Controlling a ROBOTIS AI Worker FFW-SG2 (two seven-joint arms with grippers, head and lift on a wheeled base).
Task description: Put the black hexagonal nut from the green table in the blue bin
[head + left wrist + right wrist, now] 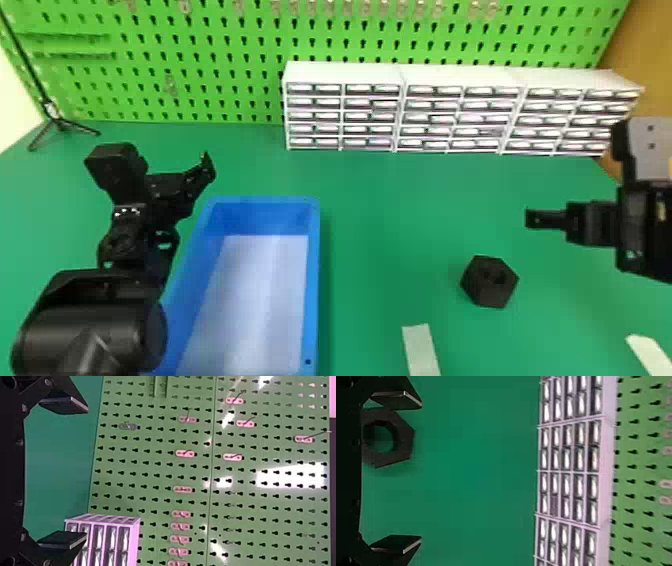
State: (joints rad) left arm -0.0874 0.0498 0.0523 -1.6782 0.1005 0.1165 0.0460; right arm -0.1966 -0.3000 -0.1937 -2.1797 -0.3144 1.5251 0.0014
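Well, the black nut [484,292] sits right of the bin [313,280]

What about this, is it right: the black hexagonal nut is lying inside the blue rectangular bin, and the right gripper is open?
Not quite: the head view shows the black hexagonal nut on the green table, to the right of the blue rectangular bin, not inside it. The right gripper is indeed open, in the right wrist view.

White drawer cabinets [345,72] before green pegboard [235,67]; black tripod [59,122], far left; pale strips [421,350] nearer.
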